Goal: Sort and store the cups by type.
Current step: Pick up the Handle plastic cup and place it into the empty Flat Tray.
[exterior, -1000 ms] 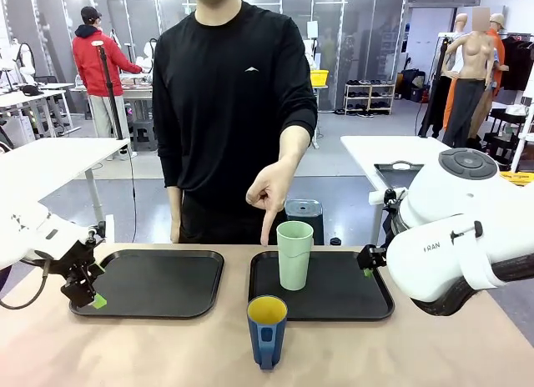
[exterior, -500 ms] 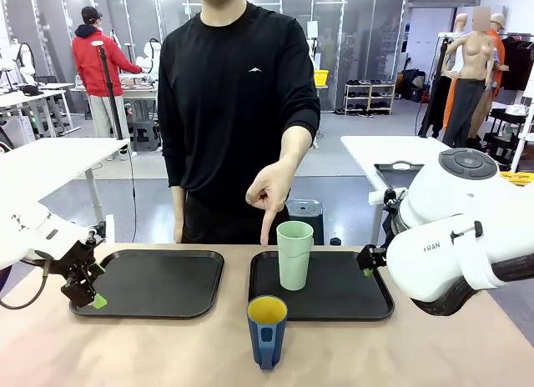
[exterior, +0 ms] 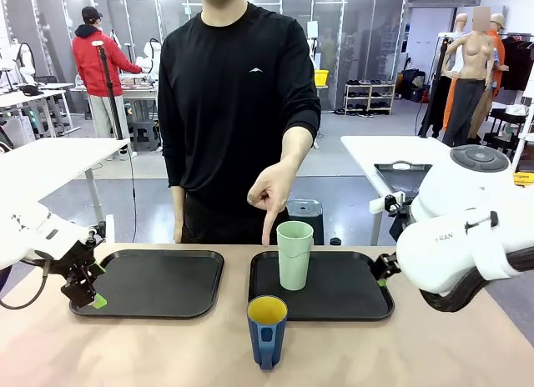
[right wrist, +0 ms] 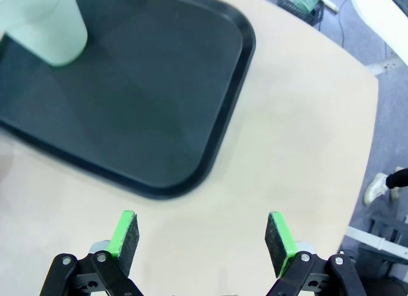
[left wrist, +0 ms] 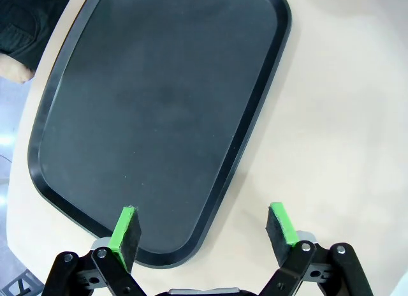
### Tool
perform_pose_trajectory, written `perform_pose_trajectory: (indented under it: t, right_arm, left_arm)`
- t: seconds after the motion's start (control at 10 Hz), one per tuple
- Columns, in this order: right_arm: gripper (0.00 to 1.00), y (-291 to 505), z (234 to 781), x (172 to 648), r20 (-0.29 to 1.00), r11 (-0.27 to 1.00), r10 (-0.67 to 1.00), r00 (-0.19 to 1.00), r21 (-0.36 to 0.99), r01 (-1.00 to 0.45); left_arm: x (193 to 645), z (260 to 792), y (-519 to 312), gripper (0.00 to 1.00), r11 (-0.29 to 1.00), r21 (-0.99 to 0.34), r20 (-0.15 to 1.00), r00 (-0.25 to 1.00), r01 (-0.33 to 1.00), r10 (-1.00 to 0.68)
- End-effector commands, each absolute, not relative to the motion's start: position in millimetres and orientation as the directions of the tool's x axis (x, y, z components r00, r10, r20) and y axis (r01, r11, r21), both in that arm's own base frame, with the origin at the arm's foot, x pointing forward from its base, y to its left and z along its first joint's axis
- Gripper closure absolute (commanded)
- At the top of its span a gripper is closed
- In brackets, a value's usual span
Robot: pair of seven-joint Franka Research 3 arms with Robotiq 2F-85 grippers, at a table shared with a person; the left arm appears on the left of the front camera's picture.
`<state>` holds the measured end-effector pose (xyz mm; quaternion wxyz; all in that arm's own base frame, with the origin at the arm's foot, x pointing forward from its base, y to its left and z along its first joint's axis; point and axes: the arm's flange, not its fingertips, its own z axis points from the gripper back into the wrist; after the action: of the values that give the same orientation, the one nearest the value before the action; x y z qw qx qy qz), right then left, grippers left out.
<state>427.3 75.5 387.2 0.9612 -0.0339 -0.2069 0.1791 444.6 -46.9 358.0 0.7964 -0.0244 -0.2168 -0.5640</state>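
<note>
Shift: right arm (exterior: 455, 249) is drawn back | right fingers (right wrist: 125, 235), left fingers (left wrist: 125, 235) are held wide, empty | green tumbler (exterior: 294, 254) is stood on right tray (exterior: 367, 299), blue cup (exterior: 267, 330) on bench (exterior: 167, 354) before it | sorting is judged unstarted.

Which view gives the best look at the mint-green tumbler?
The front view: the mint-green tumbler stands whole and upright on the right tray, the person's finger pointing down beside it. The right wrist view catches its lower part, cropped at the frame's top-left corner. The left wrist view looks down on the left tray.
</note>
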Motion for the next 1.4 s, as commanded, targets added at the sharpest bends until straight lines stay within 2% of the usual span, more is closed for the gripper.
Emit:
perform_pose_trajectory:
  t: [0.0, 0.1, 0.3, 0.5, 0.6, 0.9, 1.0, 1.1, 1.3]
  right_arm:
    - [0.0, 43.7, 389.4, 360.5, 0.337, 0.877, 0.48, 0.81, -0.183, -0.444]
    - [0.0, 38.9, 389.5, 354.0, 0.313, 0.816, 0.578, 0.753, -0.239, -0.527]
    - [0.0, 30.4, 387.6, 345.5, 0.3, 0.625, 0.78, 0.549, -0.333, -0.706]
    - [0.0, 27.8, 385.7, 338.5, 0.271, 0.44, 0.894, 0.356, -0.388, -0.81]
    - [0.0, 27.4, 385.4, 335.3, 0.281, 0.36, 0.922, 0.267, -0.364, -0.859]
    - [0.0, 29.6, 391.2, 333.2, 0.275, 0.289, 0.937, 0.213, -0.273, -0.917]
    - [0.0, 31.2, 392.4, 334.9, 0.265, 0.32, 0.931, 0.25, -0.266, -0.909]
    - [0.0, 49.2, 425.6, 412.2, 0.266, 0.305, 0.937, 0.226, -0.31, -0.9]
    - [0.0, 49.2, 425.6, 412.2, 0.266, 0.305, 0.937, 0.226, -0.31, -0.9]
  left_arm:
    - [444.8, 356.3, -47.1, 0.0, 0.367, 0.221, 0.36, 0.275, 0.904, -0.892]
    - [444.8, 356.3, -47.1, 0.0, 0.367, 0.221, 0.36, 0.275, 0.904, -0.892]
    - [444.8, 356.3, -47.1, 0.0, 0.367, 0.221, 0.36, 0.275, 0.904, -0.892]
    - [444.8, 356.3, -47.1, 0.0, 0.367, 0.221, 0.36, 0.275, 0.904, -0.892]
    - [444.8, 356.3, -47.1, 0.0, 0.367, 0.221, 0.36, 0.275, 0.904, -0.892]
    - [444.8, 356.3, -47.1, 0.0, 0.367, 0.221, 0.36, 0.275, 0.904, -0.892]
    - [444.8, 356.3, -47.1, 0.0, 0.367, 0.221, 0.36, 0.275, 0.904, -0.892]
    - [444.8, 356.3, -47.1, 0.0, 0.367, 0.221, 0.36, 0.275, 0.904, -0.892]
    - [444.8, 356.3, -47.1, 0.0, 0.367, 0.221, 0.36, 0.275, 0.904, -0.892]
